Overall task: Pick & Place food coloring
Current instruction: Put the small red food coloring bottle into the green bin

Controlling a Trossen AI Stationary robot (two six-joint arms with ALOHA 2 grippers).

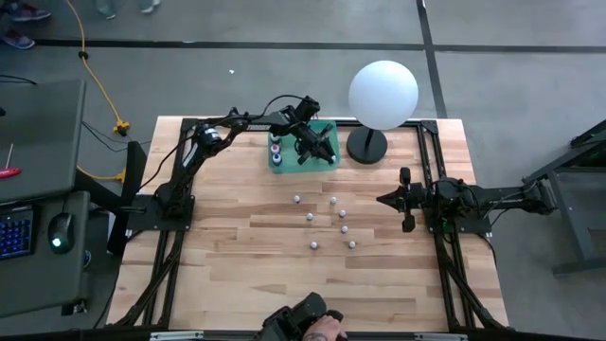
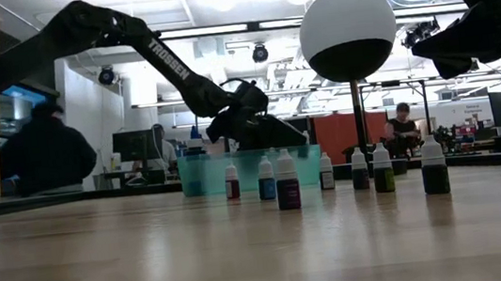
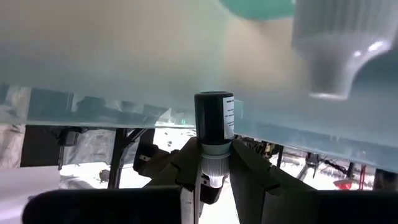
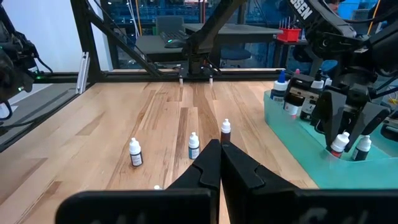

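Note:
Several small white-capped food coloring bottles (image 1: 333, 214) stand upright on the wooden table, also in the low view (image 2: 286, 181) and the right wrist view (image 4: 194, 147). A teal tray (image 1: 289, 163) at the far middle holds a few more bottles (image 1: 276, 152). My left gripper (image 1: 317, 147) reaches into the tray, shut on a dark bottle (image 3: 214, 115). My right gripper (image 4: 217, 162) waits shut at the table's right side, above the tabletop and touching nothing. My left gripper pinches the dark bottle by its white cap, between its two fingers. The cap end lies back between the fingers and the bottle's body sticks out past their tips. Whether the bottle rests on the tray, I cannot tell.
A big white sphere (image 1: 383, 93) on a black base (image 1: 367, 147) stands right beside the tray. The tray's translucent wall (image 2: 207, 176) rises around the left gripper. A person's hand (image 1: 327, 329) shows at the near edge. Bare wood lies at the near left.

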